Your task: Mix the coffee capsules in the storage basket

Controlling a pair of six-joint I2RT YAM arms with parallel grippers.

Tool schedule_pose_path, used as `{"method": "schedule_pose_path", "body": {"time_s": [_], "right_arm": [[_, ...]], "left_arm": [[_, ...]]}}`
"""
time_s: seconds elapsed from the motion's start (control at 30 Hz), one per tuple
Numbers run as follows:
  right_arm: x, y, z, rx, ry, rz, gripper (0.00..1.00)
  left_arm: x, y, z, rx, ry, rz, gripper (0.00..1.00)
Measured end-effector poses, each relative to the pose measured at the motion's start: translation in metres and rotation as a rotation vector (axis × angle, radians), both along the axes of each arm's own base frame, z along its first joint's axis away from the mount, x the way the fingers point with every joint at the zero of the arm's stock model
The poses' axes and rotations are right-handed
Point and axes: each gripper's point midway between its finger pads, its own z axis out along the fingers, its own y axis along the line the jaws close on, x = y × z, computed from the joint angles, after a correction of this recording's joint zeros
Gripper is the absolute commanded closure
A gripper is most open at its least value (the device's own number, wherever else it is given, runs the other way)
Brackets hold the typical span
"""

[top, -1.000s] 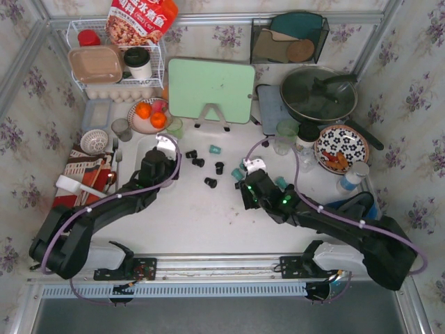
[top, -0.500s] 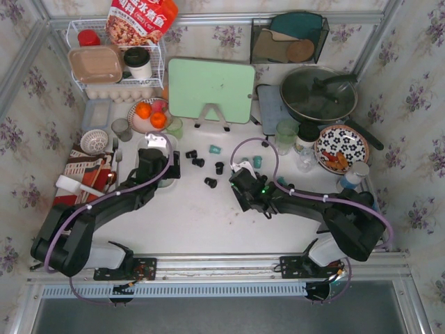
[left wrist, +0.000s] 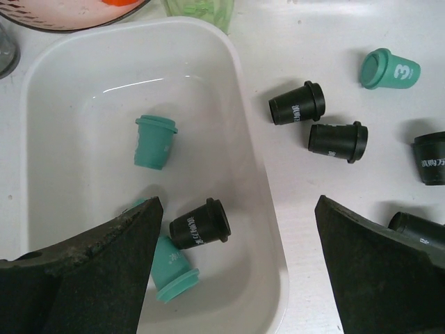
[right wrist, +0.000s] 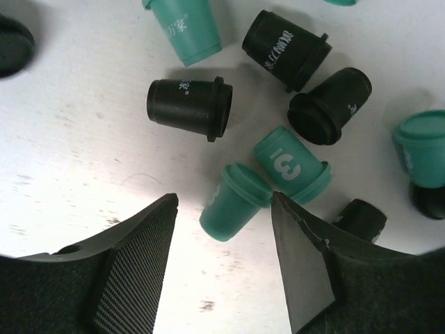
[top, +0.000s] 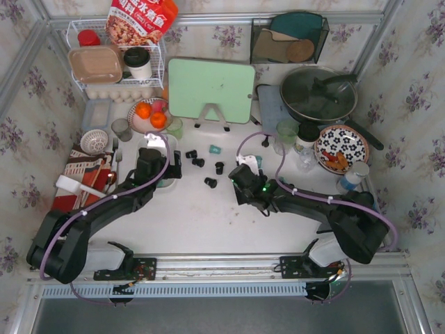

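Four coffee capsules (left wrist: 154,142) lay in the storage basket (left wrist: 259,209) under the wide-spread, empty left claw (left wrist: 236,233), while the part-spread right claw (right wrist: 224,200) framed a teal capsule (right wrist: 231,212), likely next.

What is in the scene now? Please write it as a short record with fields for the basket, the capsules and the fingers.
Storage basket: white, holds at least two teal capsules and one black capsule.
Loose capsules: black and teal, lying on the table right of the basket.
Left fingers: open, empty, straddling the basket's right wall.
Right fingers: open, either side of a lying teal capsule.
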Motion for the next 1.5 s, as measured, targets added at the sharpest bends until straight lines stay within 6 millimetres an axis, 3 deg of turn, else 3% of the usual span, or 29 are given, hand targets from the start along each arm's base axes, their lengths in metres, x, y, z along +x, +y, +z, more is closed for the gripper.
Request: {"method": "schedule_pose_path", "body": {"time_s": [0.27, 0.47, 1.0, 1.27, 1.37, 1.5], "right_arm": [[-0.003, -0.001, 0.017, 0.267, -0.072, -0.268, 0.51], [-0.004, -0.007, 0.008, 0.332, -0.085, -0.391, 0.52], [-0.002, -0.009, -0.019, 0.308, -0.076, -0.426, 0.54], [-0.003, -0.009, -0.024, 0.292, -0.070, -0.412, 0.63], [-0.001, -0.005, -0.014, 0.312, -0.079, -0.390, 0.67], [0.005, 0.005, 0.020, 0.389, -0.124, -0.344, 0.70]], "left_arm": [[-0.003, -0.005, 0.004, -0.009, -0.003, -0.023, 0.07], [-0.005, -0.009, 0.005, -0.017, -0.005, -0.041, 0.07], [-0.009, -0.019, 0.006, -0.023, -0.003, -0.092, 0.06], [-0.012, -0.035, 0.009, -0.051, -0.003, -0.181, 0.07], [-0.017, -0.050, 0.011, -0.075, -0.024, -0.268, 0.06], [-0.031, -0.077, 0.017, -0.095, -0.075, -0.428, 0.05]]}}
